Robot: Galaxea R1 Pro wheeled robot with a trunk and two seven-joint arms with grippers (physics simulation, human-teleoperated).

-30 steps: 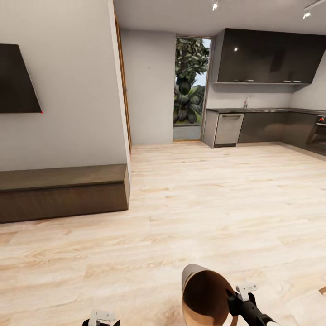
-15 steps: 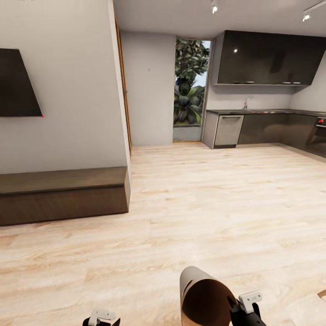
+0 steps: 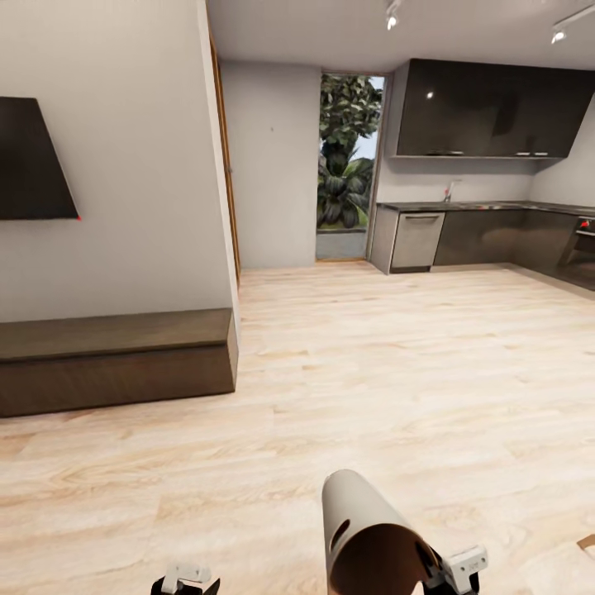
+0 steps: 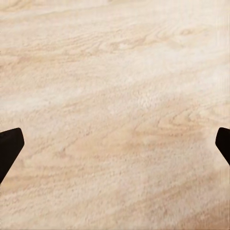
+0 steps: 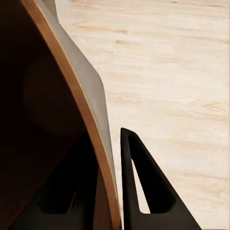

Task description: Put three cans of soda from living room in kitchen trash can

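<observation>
The right gripper is clamped on the rim of the tash can, one finger inside against the coppery lining and the other outside on the pale wall, as the right wrist view shows. In the head view the bin is carried tilted, low in front of the robot, its open mouth turned toward the camera and an oval handle cut-out showing on its side; what can be seen of the inside holds no can, though much of it is dark or cut off. The left gripper hangs over the bare pale plank floor with its two fingers wide apart and nothing between them. The kitchen lies well beyond the bin, across the floor: glossy dark wall cupboards, a steel dishwasher front and a sink tap on the counter. To the left of the bin stand a wall with a black TV and a low dark bench. No soda can is visible, so by my reading the task is at an early stage: all three cans remain to be collected and dropped in.
</observation>
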